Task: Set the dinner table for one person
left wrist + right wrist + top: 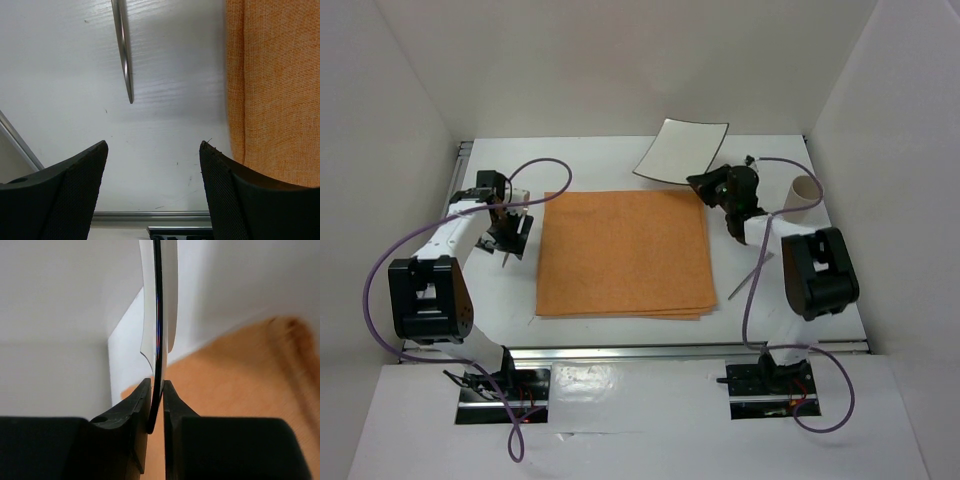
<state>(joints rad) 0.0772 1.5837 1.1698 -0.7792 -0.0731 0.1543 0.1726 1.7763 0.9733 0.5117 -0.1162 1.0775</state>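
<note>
The white dinner table (600,165) carries an orange placemat (623,252) at its middle. My right gripper (708,186) is shut on the near edge of a white square plate with a dark rim (682,150) and holds it tilted above the placemat's far right corner. In the right wrist view the plate (159,330) stands edge-on between the jaws (157,390). My left gripper (511,243) is open and empty, left of the placemat, over a thin metal utensil (506,262). The utensil's pointed end (124,55) lies on the table beyond the open fingers (152,145), apart from them.
A beige cup (804,194) stands at the right, behind the right arm. Another thin metal utensil (750,273) lies right of the placemat. The placemat's left edge (275,90) shows in the left wrist view. White walls enclose the table on three sides.
</note>
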